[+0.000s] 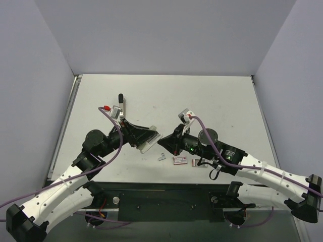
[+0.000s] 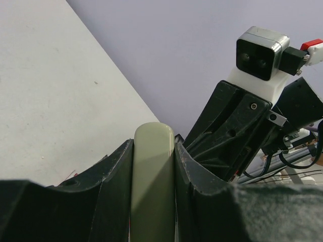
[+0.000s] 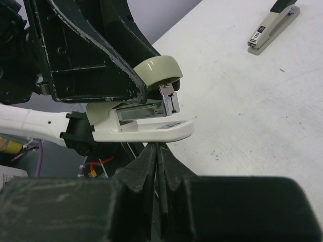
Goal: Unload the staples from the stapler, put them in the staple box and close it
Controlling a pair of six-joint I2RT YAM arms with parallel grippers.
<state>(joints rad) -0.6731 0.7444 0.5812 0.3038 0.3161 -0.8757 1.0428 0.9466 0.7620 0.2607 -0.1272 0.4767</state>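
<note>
My left gripper (image 1: 150,135) is shut on a small stapler (image 3: 146,132) with an olive-cream top, a white base and a silver metal magazine. It holds the stapler off the table with the nose pointing right, and the black fingers (image 2: 113,176) press on both sides of the top (image 2: 154,176). The top stands slightly raised off the base. My right gripper (image 3: 159,147) is shut, its tips just under the front of the white base, touching it or nearly so. In the top view that gripper (image 1: 161,142) meets the stapler's nose (image 1: 149,146). A tiny silver-grey piece (image 1: 162,157), possibly the staples, lies on the table below.
A second slim grey stapler with a black end (image 1: 121,104) (image 3: 271,27) lies at the back left of the table. A small red-pink box (image 1: 179,160) and another small bit (image 1: 196,162) lie near the front edge under the right arm.
</note>
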